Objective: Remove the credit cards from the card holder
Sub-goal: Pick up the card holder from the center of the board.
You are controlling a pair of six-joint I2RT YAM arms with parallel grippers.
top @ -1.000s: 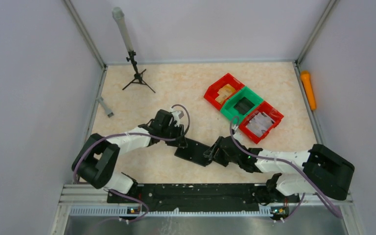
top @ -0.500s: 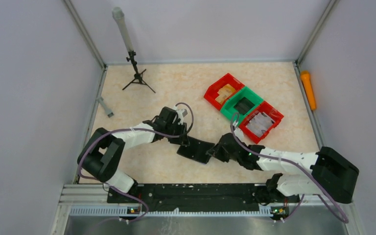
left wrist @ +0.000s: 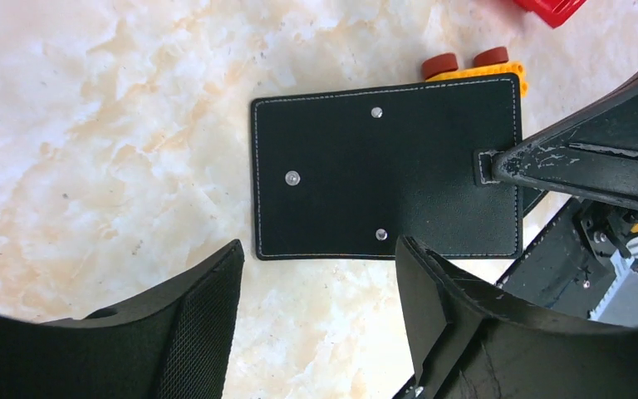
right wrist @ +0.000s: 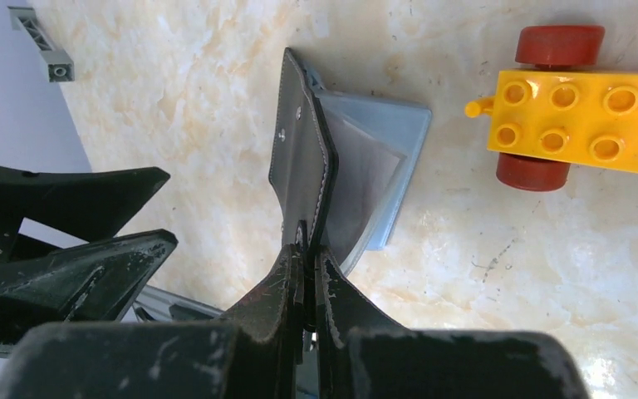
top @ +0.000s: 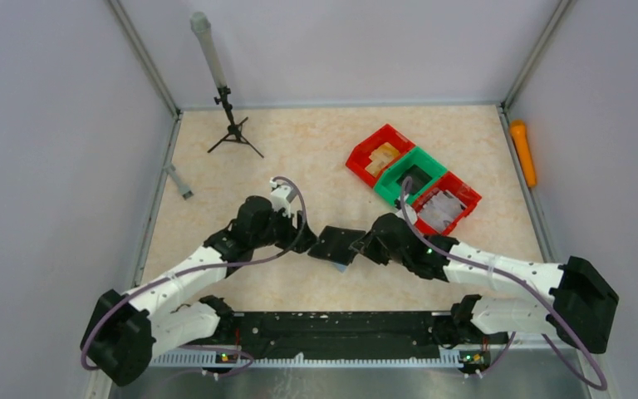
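Card holder (left wrist: 382,166) stood tilted off the bench (left wrist: 91,125), right hand (right wrist: 306,241) clamped on its edge; left hand (left wrist: 320,245) hovered, fingers spread, empty.

I see a black card holder (left wrist: 386,166), pale-stitched with silver studs, on my cream marbled surface (left wrist: 91,125); upper right, a yellow toy car (right wrist: 581,125) with red wheels.

the card holder (left wrist: 386,170) is a flat black rectangle with pale stitching and three small silver rivets. it is half open near the middle of the table (top: 299,150): the black cover is lifted over the greyish inner face, its edge pinched by the right gripper (right wrist: 305,241).
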